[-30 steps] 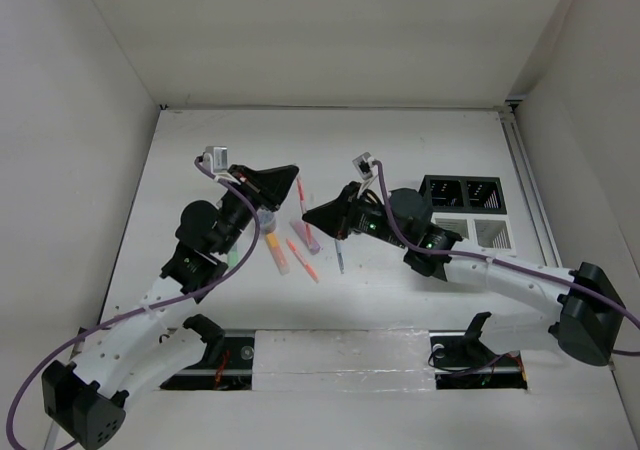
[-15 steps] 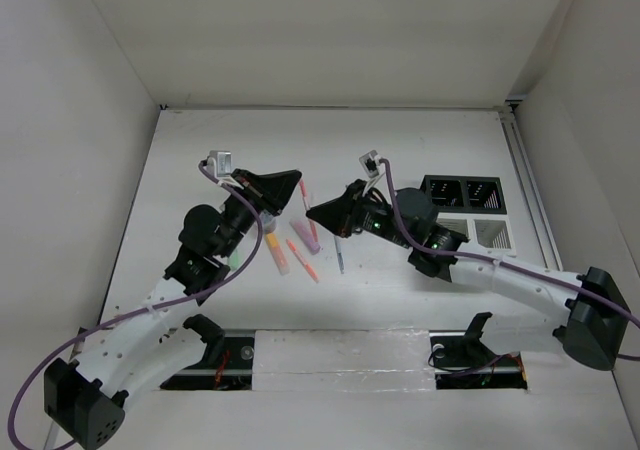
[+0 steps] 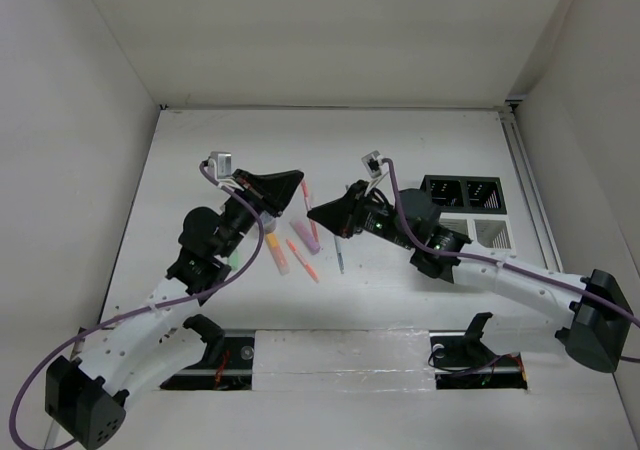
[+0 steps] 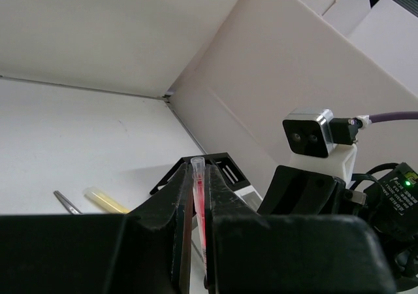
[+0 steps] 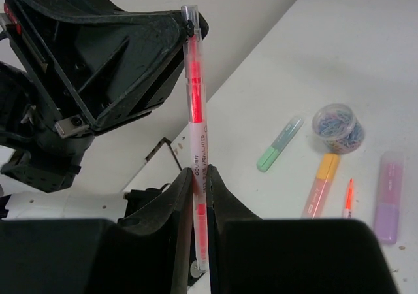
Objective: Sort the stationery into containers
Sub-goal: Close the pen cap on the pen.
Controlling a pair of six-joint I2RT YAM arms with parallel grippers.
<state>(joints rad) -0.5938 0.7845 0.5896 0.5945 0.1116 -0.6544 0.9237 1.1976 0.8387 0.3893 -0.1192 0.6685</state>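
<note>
Both grippers hold one thin red pen [image 5: 194, 91], clear-bodied with a red core, above the table. My right gripper [image 5: 200, 170] is shut on its lower part. My left gripper [image 4: 198, 166] has its jaws closed on the other end, and the pen [image 4: 199, 202] runs along between its fingers. From above, the left gripper [image 3: 293, 182] and right gripper [image 3: 315, 213] meet tip to tip over the pile. The organizer [image 3: 462, 209], with two black compartments and a white slatted part, stands to the right.
Below lie a green marker [image 5: 279, 144], a clear tub of clips [image 5: 337, 127], an orange marker [image 5: 320, 184], a thin red pen [image 5: 347, 198] and a purple marker [image 5: 388, 196]. A blue pen [image 3: 340, 257] lies near them. A yellow marker [image 4: 104, 201] shows in the left wrist view.
Both grippers have barely moved, staying tip to tip around the red pen. The items on the table have not moved.
</note>
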